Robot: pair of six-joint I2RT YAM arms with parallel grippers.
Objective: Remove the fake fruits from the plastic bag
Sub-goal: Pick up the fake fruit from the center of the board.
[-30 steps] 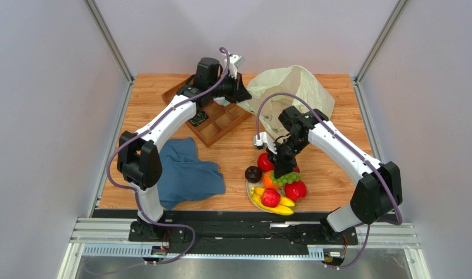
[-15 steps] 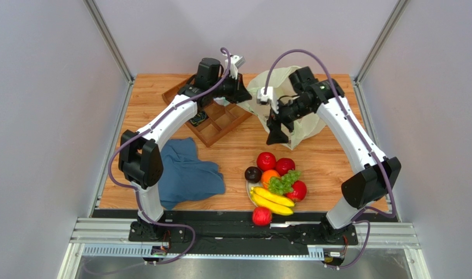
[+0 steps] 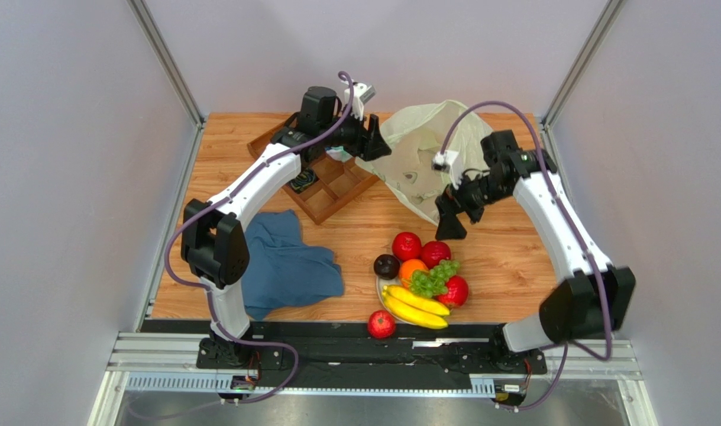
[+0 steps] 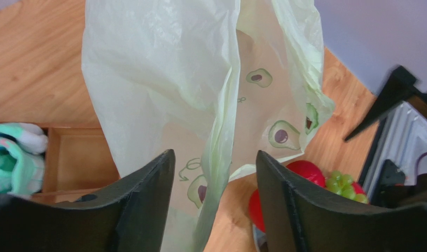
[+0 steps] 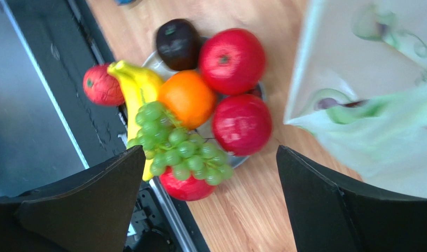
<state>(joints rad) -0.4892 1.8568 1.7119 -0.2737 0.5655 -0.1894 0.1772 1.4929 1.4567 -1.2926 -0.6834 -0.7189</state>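
The plastic bag (image 3: 423, 151) lies limp at the back of the table, pale yellow-green with avocado prints. My left gripper (image 3: 370, 142) is open at the bag's left edge; in the left wrist view a folded strip of the bag (image 4: 220, 157) hangs loose between the jaws of the left gripper (image 4: 215, 163). My right gripper (image 3: 448, 217) hovers wide open beside the bag's lower corner. Under it the right wrist view shows three red apples (image 5: 232, 53), an orange (image 5: 187, 98), a dark fruit (image 5: 177, 43), grapes (image 5: 173, 149) and bananas (image 5: 134, 84). These fake fruits (image 3: 417, 277) sit heaped on a plate. One red fruit (image 3: 381, 324) rests at the front rail.
A wooden compartment tray (image 3: 330, 186) stands at the back left under the left arm, with teal socks (image 4: 13, 157) in it. A dark blue cloth (image 3: 288, 262) lies crumpled at the front left. Metal frame posts and grey walls close in the sides.
Both grippers opened. The right arm rose off the fruit pile and moved toward the back, next to the bag. The bag slumped flatter. One red fruit rolled off the pile to the front rail.
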